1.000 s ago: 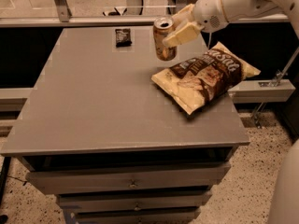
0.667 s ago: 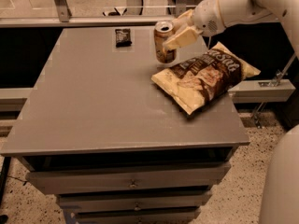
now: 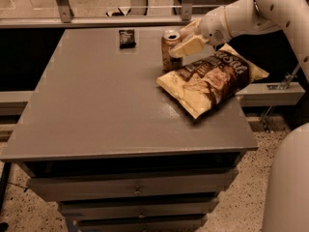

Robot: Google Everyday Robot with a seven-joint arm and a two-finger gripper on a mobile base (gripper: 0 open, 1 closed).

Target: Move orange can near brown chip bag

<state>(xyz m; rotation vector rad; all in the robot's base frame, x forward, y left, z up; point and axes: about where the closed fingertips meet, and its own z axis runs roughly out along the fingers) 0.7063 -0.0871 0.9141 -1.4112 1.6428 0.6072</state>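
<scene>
The brown chip bag (image 3: 212, 79) carries white lettering across its dark brown centre, but the words are too blurred to read. The orange can (image 3: 169, 52) shows a silver top with an open mouth and no legible label. The small black packet (image 3: 127, 37) has pale print that cannot be made out either.

The can stands upright at the far right of the table, its base just beside the far-left edge of the chip bag, touching it or nearly so. The gripper (image 3: 177, 42) comes in from the right at the end of a white arm (image 3: 241, 18) and is clamped on the upper part of the can, with one cream finger (image 3: 189, 46) crossing its near-right side and the other behind its rim. The bag lies flat and slanted along the right edge of the table, directly below the arm. The black packet lies at the far edge, left of the can and well apart from it.

The table (image 3: 96, 110) is a flat grey top over a cabinet with drawers (image 3: 137, 190). A metal rail (image 3: 96, 21) runs behind it, and the floor (image 3: 241, 207) is speckled.
</scene>
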